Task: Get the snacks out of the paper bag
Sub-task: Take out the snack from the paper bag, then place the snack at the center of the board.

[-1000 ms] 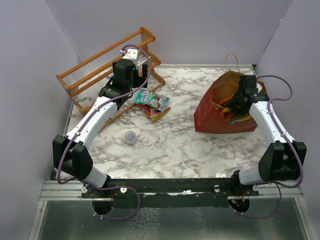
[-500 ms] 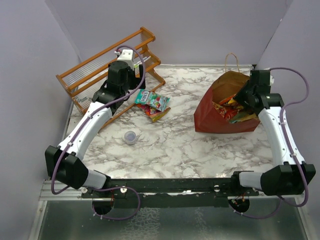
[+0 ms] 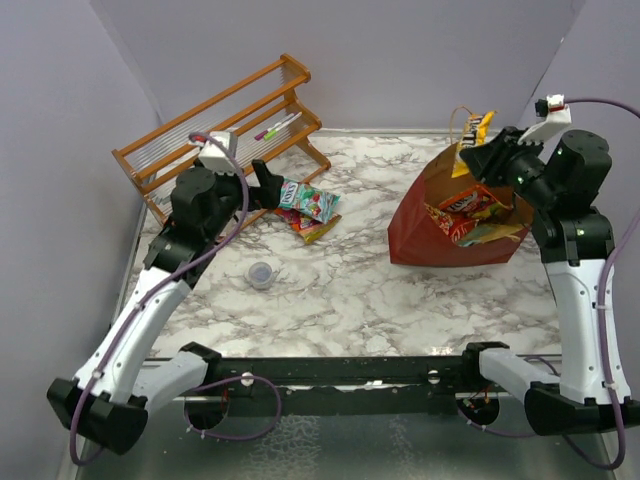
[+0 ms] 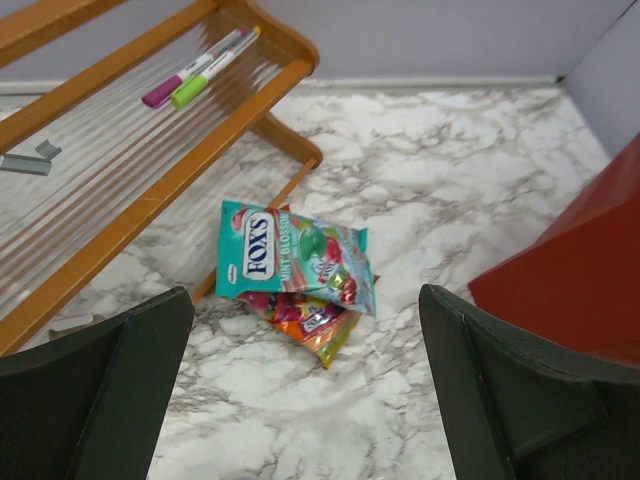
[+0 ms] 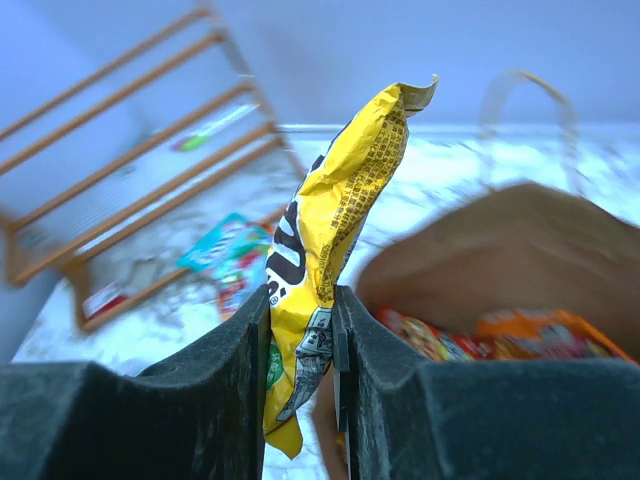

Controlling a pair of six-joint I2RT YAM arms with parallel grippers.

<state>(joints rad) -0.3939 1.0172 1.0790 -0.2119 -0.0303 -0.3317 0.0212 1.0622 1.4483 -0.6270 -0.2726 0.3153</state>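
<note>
— How is the right claw [image 5: 300,320] held?
— It is clamped on a yellow packet [image 5: 340,190]. The packet is pinched near its lower end, and its upper part stands up free between the jaws. It is held in the air over the far rim of the paper bag [image 3: 420,235].

— Where is the bag placed?
— It is placed at the right side of the bench [image 3: 350,300], with the mouth open and the brown inside shown. A red-orange chip bag [image 3: 470,200] and other bright packets are seen inside it.

— And the left claw [image 4: 305,330]?
— Its jaws are spread wide apart and nothing is held between them. It is held above the far left part of the bench, just beside the wooden rack [image 3: 200,130].

— What is seen beyond it?
— A teal Fox's packet [image 4: 290,255] is laid flat on the bench, close to the foot of the rack. It is partly laid over an orange-and-yellow packet [image 4: 320,325]. Two markers [image 4: 195,70] are laid on a shelf of the rack. A clear cup [image 3: 262,273] is seen nearer on the bench, apart from the two packets.
</note>
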